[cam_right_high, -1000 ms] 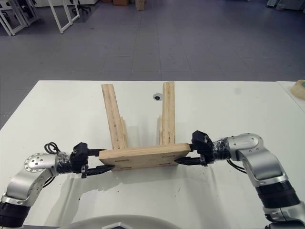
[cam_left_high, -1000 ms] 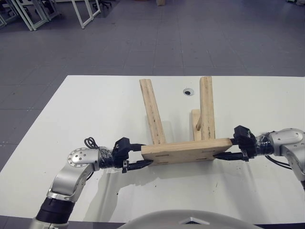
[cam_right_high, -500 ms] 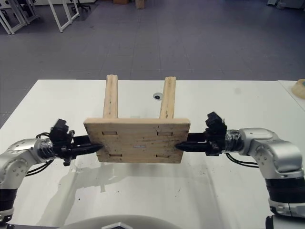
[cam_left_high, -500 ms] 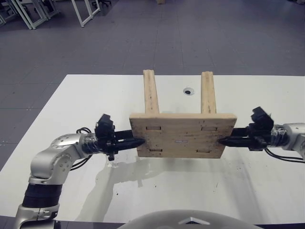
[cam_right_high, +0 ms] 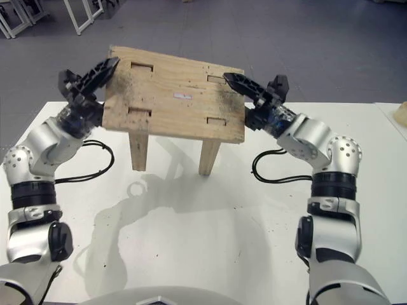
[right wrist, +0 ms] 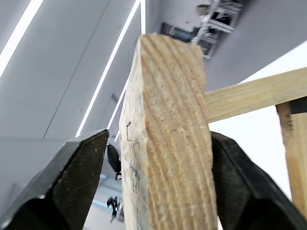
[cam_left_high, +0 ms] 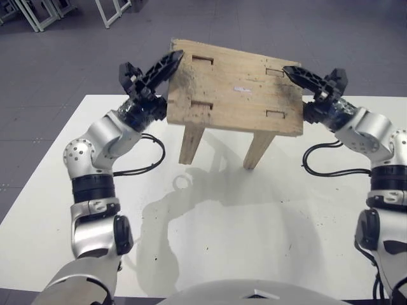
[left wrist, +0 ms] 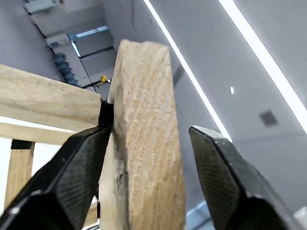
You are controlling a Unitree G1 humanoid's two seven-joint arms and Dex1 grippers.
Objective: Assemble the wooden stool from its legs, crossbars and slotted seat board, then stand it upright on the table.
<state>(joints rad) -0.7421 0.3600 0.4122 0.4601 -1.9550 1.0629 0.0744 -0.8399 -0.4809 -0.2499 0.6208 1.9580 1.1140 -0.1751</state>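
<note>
The assembled wooden stool stands seat-up over the white table [cam_left_high: 267, 241], its slotted seat board [cam_left_high: 232, 89] tilted toward me. Two legs [cam_left_high: 189, 143] [cam_left_high: 257, 151] reach down to the tabletop; I cannot tell if they rest on it. My left gripper [cam_left_high: 170, 63] grips the seat's left edge and my right gripper [cam_left_high: 291, 71] the right edge, one finger of each lying on top of the board. In the left wrist view the fingers [left wrist: 72, 167] straddle the board's edge [left wrist: 144, 120]; the right wrist view shows the same on the board [right wrist: 163, 124].
Black cables loop from both wrists over the table [cam_left_high: 149, 159] [cam_left_high: 318, 162]. A tan object [cam_right_high: 400, 114] lies at the far right edge. White frames [cam_left_high: 38, 13] stand on the grey floor beyond the table. The near half of the tabletop is bare.
Both arms have swung the stool up and over: it lay on its side a second ago, the seat then faced me, and now the seat is on top with the legs pointing down.
</note>
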